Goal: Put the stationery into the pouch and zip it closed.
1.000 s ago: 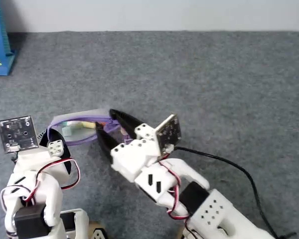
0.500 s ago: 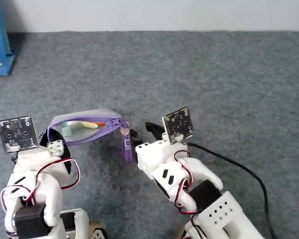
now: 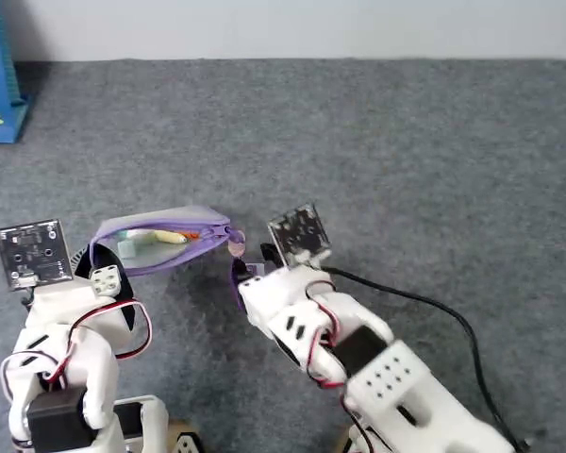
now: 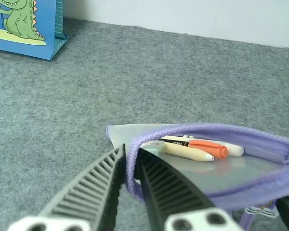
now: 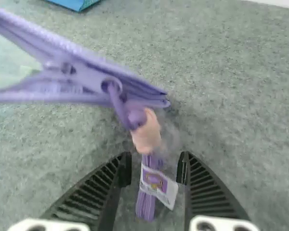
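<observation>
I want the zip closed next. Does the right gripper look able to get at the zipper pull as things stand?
Probably yes: the right gripper is open, the zipper pull hangs just ahead of it, and nothing stands in the way.

A: We see two white printed arms, the left arm (image 3: 64, 351) at 7 o'clock, the right arm (image 3: 396, 387) at 5, with black servos (image 3: 57, 415) set in both.

B: We also see looping red wires (image 3: 147, 330), a black cable (image 3: 424, 304) off the right one, square dark camera boards (image 3: 32, 253) and black ribbed fingers (image 4: 94, 185).

A blue gift bag (image 4: 24, 26) with a green dinosaur stands on the grey carpet (image 3: 406, 142) — by the white wall (image 3: 311, 28).
</observation>
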Tool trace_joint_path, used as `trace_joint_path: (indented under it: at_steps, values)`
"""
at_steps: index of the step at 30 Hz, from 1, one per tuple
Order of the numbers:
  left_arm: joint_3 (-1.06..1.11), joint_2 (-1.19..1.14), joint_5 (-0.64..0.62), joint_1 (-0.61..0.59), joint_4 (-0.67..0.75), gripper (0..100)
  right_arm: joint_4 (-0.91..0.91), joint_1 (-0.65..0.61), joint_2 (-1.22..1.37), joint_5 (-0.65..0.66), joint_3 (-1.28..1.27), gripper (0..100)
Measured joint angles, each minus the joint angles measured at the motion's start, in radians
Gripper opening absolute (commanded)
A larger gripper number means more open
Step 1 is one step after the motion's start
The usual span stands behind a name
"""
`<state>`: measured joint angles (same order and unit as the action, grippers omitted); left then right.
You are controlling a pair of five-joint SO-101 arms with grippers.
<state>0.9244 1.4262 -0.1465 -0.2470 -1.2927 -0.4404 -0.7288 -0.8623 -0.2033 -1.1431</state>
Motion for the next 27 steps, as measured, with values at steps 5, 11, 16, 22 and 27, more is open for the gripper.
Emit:
trace_joint_path:
  at_steps: [5,11,16,22,27]
  values:
    - [0.000,0.000,0.000,0.000,0.000,1,0.089,0.000,0.129,0.000,0.041,15.5]
    - [0.000,0.000,0.000,0.000,0.000,1,0.133,0.000,0.158,0.000,0.043,15.4]
    - [0.000,0.000,0.000,0.000,0.000,1,0.143,0.000,0.158,0.000,0.043,15.4]
    - [0.000,0.000,0.000,0.000,0.000,1,0.143,0.009,0.158,0.003,0.043,15.4]
    - [0.000,0.000,0.000,0.000,0.000,1,0.143,0.020,0.158,0.003,0.043,15.4]
